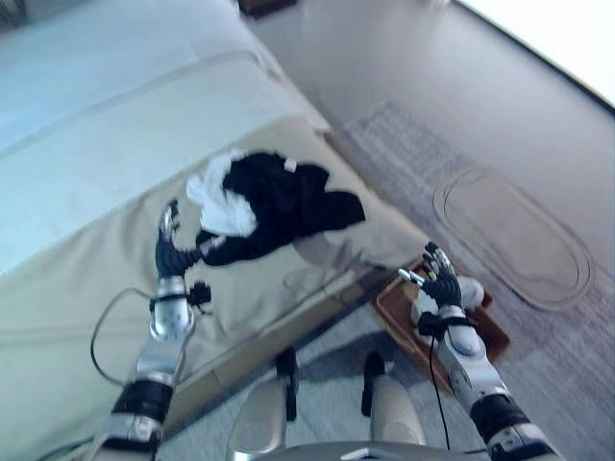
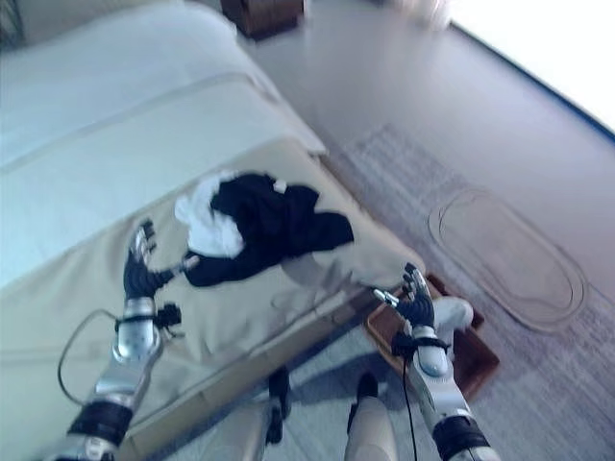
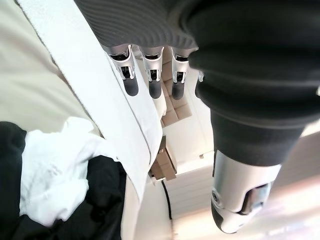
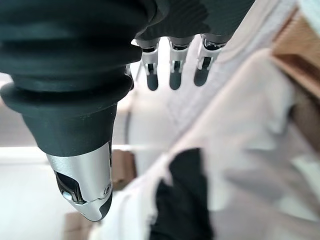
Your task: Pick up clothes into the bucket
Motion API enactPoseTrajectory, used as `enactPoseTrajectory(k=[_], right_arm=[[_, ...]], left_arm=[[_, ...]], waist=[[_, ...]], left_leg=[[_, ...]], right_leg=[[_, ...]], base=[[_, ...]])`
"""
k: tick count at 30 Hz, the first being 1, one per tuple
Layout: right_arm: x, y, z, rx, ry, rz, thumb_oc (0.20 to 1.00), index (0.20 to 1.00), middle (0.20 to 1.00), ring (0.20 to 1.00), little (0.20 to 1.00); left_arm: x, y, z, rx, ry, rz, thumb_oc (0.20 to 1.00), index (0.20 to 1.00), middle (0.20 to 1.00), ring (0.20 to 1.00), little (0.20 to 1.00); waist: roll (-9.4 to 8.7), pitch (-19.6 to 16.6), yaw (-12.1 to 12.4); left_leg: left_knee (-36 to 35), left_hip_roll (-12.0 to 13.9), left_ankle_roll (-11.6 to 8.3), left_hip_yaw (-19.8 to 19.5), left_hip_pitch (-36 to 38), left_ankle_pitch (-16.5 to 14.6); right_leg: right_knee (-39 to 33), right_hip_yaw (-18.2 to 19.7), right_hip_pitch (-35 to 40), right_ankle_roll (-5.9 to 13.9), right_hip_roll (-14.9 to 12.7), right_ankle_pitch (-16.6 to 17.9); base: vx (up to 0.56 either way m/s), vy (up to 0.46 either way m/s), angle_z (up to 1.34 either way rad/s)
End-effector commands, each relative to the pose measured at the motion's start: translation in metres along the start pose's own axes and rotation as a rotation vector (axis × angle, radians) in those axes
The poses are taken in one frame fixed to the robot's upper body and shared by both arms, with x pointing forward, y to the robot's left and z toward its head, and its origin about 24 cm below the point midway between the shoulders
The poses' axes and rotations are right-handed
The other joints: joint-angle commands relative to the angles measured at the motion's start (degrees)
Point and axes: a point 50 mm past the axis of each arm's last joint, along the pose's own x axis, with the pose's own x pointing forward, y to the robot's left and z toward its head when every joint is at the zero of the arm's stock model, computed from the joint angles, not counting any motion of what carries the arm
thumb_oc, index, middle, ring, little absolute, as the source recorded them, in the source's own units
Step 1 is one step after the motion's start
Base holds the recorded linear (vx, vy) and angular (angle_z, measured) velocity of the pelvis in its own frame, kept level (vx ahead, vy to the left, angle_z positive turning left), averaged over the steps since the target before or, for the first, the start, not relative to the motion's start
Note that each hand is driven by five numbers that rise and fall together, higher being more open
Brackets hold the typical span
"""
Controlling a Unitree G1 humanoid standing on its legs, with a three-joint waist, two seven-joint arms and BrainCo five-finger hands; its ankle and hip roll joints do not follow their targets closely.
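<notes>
A pile of black and white clothes point(image 1: 269, 202) lies on the beige bed cover point(image 1: 86, 288), close to the bed's near corner. My left hand point(image 1: 169, 246) is raised just left of the pile, open, fingers straight and holding nothing. The left wrist view has the white garment point(image 3: 55, 175) and the black one point(image 3: 102, 200) past that hand's fingers point(image 3: 153, 85). Open too, my right hand point(image 1: 441, 279) hovers off the bed's corner above a brown basket on the floor with something white point(image 1: 468, 290) in it. The right wrist view looks past that hand's straight fingers point(image 4: 172, 75) to the black cloth point(image 4: 182, 200).
The bed carries a white sheet point(image 1: 115, 77) beyond the beige cover. A grey rug point(image 1: 404, 163) with an oval mat point(image 1: 511, 235) lies on the floor to the right. A dark cabinet point(image 2: 261, 13) stands at the far end of the bed.
</notes>
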Motion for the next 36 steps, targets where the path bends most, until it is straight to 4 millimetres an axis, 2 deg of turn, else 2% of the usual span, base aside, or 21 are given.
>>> enactPoseTrajectory(k=[1,7,8,10,11,14,15,18,19,22,24,30,35,36], right_arm=[[0.012,0.009,0.049,0.015,-0.226,0.055,1.000,1.000,1.000,1.000,1.000],[0.023,0.019,0.071,0.018,-0.309,0.069,1.000,1.000,1.000,1.000,1.000],[0.026,0.023,0.079,0.019,-0.339,0.080,1.000,1.000,1.000,1.000,1.000],[0.026,0.024,0.082,0.020,-0.350,0.082,1.000,1.000,1.000,1.000,1.000],[0.028,0.026,0.089,0.023,-0.374,0.091,1.000,1.000,1.000,1.000,1.000],[0.028,0.028,0.093,0.024,-0.390,0.101,1.000,1.000,1.000,1.000,1.000],[0.029,0.028,0.097,0.015,-0.407,0.105,1.000,1.000,1.000,1.000,1.000],[0.029,0.027,0.100,0.013,-0.422,0.109,1.000,1.000,1.000,1.000,1.000],[0.028,0.025,0.102,0.003,-0.430,0.107,1.000,1.000,1.000,1.000,1.000],[0.029,0.024,0.101,-0.002,-0.428,0.102,1.000,1.000,1.000,1.000,1.000],[0.030,0.025,0.101,0.000,-0.426,0.110,1.000,1.000,1.000,1.000,1.000],[0.030,0.024,0.100,-0.008,-0.426,0.122,1.000,1.000,1.000,1.000,1.000],[0.030,0.024,0.100,-0.021,-0.425,0.127,1.000,1.000,1.000,1.000,1.000],[0.031,0.024,0.101,-0.020,-0.426,0.132,1.000,1.000,1.000,1.000,1.000]], left_arm=[[0.020,0.008,0.029,0.112,-0.179,0.072,1.000,1.000,1.000,1.000,1.000],[0.044,0.005,0.052,0.230,-0.283,0.106,1.000,1.000,1.000,1.000,1.000],[0.056,0.007,0.063,0.306,-0.330,0.125,1.000,1.000,1.000,1.000,1.000],[0.060,0.008,0.068,0.327,-0.349,0.138,1.000,1.000,1.000,1.000,1.000],[0.071,0.014,0.081,0.408,-0.400,0.181,1.000,1.000,1.000,1.000,1.000],[0.083,0.023,0.092,0.481,-0.429,0.238,1.000,1.000,1.000,1.000,1.000],[0.093,0.032,0.104,0.548,-0.464,0.297,1.000,1.000,1.000,1.000,1.000],[0.100,0.038,0.112,0.588,-0.481,0.329,1.000,1.000,1.000,1.000,1.000],[0.106,0.046,0.120,0.651,-0.504,0.366,1.000,1.000,1.000,1.000,1.000],[0.113,0.051,0.125,0.703,-0.507,0.386,1.000,1.000,1.000,1.000,1.000],[0.121,0.058,0.136,0.799,-0.540,0.408,1.000,1.000,1.000,1.000,1.000],[0.130,0.061,0.146,0.968,-0.577,0.401,1.000,1.000,1.000,1.000,1.000],[0.140,0.063,0.143,1.024,-0.510,0.381,1.000,1.000,1.000,1.000,1.000],[0.146,0.068,0.140,1.058,-0.453,0.379,1.000,1.000,1.000,1.000,1.000]], waist=[[-3.32,1.69,-1.68],[-3.68,3.79,-2.38],[-3.78,4.57,-2.64],[-3.95,4.69,-2.65],[-4.05,5.11,-2.93],[-4.05,5.37,-3.24],[-4.05,5.66,-3.69],[-4.11,5.76,-4.03],[-4.04,5.91,-4.40],[-4.04,5.82,-4.67],[-4.36,5.73,-5.19],[-4.65,5.27,-5.97],[-4.85,4.85,-6.52],[-4.96,4.48,-7.01]], left_leg=[[8.45,-0.09,0.88,-1.68,-8.93,-3.30],[11.17,0.56,0.22,-2.67,-16.70,-3.31],[11.76,0.69,0.05,-3.01,-19.17,-3.15],[12.19,0.70,-0.01,-3.07,-20.46,-3.17],[12.42,0.73,-0.08,-3.22,-22.35,-3.14],[12.82,0.71,-0.03,-3.35,-24.17,-3.15],[13.22,0.67,-0.07,-3.45,-25.69,-3.14],[13.61,0.60,-0.02,-3.42,-27.11,-3.24],[13.79,0.47,0.01,-3.50,-28.11,-3.23],[13.44,0.44,0.07,-3.59,-28.46,-3.32],[13.38,0.35,0.14,-3.59,-29.33,-3.34],[13.33,0.21,0.39,-3.43,-30.18,-3.56],[13.14,0.07,0.52,-3.31,-30.53,-3.57],[13.18,0.00,0.57,-3.35,-30.91,-3.51]], right_leg=[[-4.84,-0.51,-5.01,0.33,-1.75,8.49],[-1.81,-0.84,-12.38,0.11,-1.29,7.75],[-1.06,-0.65,-14.69,0.04,-1.11,7.81],[-0.83,-0.60,-15.66,0.02,-1.08,7.78],[-0.49,-0.47,-17.49,0.07,-1.04,7.81],[0.04,-0.33,-19.49,0.12,-1.05,7.87],[0.46,-0.39,-20.96,0.18,-1.04,7.89],[0.69,-0.27,-22.24,0.25,-1.03,7.96],[0.88,-0.37,-23.20,0.32,-1.11,8.03],[0.66,-0.30,-23.71,0.47,-1.16,8.16],[0.02,-0.14,-24.21,0.70,-1.10,8.60],[-0.72,0.15,-24.94,0.85,-0.97,8.81],[-1.29,0.44,-25.38,0.92,-0.74,9.12],[-1.52,0.61,-25.72,0.84,-0.56,9.28]], base=[[-0.12,-0.059,0.06],[-0.07,-0.021,0.08],[-0.04,-0.006,0.08],[-0.04,-0.005,0.02],[0.00,0.000,0.00],[0.00,0.000,0.00],[0.00,0.000,0.00],[0.00,0.012,0.03],[0.01,0.020,0.04],[0.01,0.013,0.01],[0.00,0.000,0.00],[0.02,0.014,0.00],[0.01,0.007,-0.02],[0.01,0.011,-0.03]])
